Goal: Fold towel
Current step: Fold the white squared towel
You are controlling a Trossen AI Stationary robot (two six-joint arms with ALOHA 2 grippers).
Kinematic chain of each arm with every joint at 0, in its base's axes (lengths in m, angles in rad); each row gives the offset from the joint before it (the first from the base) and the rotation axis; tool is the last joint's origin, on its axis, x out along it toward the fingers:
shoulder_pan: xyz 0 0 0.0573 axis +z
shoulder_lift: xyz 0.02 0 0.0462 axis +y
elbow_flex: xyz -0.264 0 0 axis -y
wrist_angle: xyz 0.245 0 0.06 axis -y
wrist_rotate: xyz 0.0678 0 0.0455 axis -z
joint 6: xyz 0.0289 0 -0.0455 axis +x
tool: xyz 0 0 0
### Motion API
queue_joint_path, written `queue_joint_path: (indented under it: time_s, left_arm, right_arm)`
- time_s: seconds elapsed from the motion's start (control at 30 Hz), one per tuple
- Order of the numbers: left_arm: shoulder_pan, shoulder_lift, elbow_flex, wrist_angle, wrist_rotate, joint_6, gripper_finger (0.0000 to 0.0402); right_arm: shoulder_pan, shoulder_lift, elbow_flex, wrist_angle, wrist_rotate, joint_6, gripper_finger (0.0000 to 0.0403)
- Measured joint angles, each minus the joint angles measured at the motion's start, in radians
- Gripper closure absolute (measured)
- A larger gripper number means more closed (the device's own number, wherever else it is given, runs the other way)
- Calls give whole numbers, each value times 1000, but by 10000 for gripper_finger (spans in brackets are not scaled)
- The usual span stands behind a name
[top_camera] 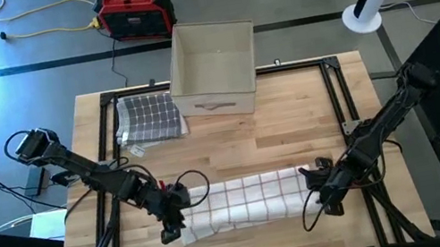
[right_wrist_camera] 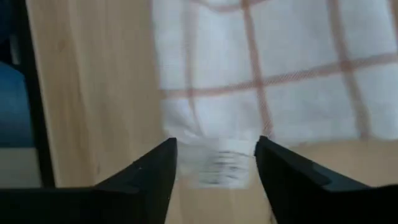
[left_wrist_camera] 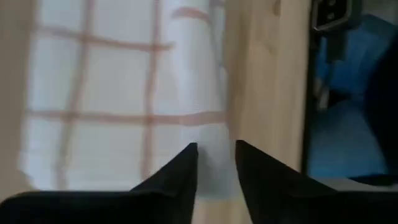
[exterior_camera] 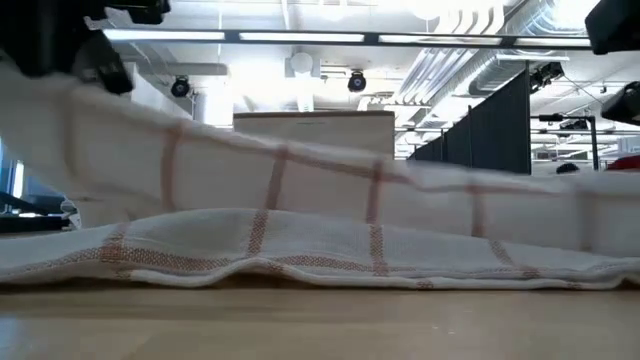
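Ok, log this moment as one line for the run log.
white red-checked cloth towel: folded lengthwise, upper layer lifted | left gripper: on left end, fingers narrowly apart | right gripper: on right end, open

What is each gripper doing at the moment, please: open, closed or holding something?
Left gripper: slightly open at the left edge of the white checked towel.
Right gripper: open, fingers either side of the towel's right edge, not yet gripping it.
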Motion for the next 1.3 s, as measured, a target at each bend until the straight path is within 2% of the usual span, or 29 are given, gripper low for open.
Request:
queue_joint_path:
  time_s: [0.13,0.23,0.3,0.37,0.47,0.53,0.67,0.8,0.93,1.07,1.2,1.3]
  left_arm:
    - [-17,0,0,39,77,-38,266]
    - [-31,0,0,52,102,-42,264]
    - [-33,0,0,51,90,-15,268]
    - [-33,0,0,53,17,24,272]
    - [-41,0,-1,94,-187,68,281]
    - [-45,13,0,121,-227,109,289]
    - [-79,90,-1,128,-199,205,317]
    - [-119,204,-1,196,-153,224,356]
    - [-152,321,-1,230,-93,200,394]
    - [-160,401,5,214,-69,163,395]
    - [-142,395,6,207,2,147,399]
    - [-121,340,-3,172,57,129,400]
  right_arm:
    - [19,0,0,2,-57,69,188]
    - [26,0,0,1,-122,107,195]
    - [25,0,0,-3,-128,128,206]
    - [25,1,9,-5,-86,140,222]
    - [25,1,32,59,34,129,250]
    - [25,1,29,152,109,103,272]
    - [37,54,-17,285,143,39,332]
    - [75,144,-81,441,132,41,393]
    - [115,222,-121,527,92,122,393]
    - [135,274,-137,517,105,189,401]
    - [134,268,-124,484,98,195,401]
    - [134,208,-86,368,99,196,402]
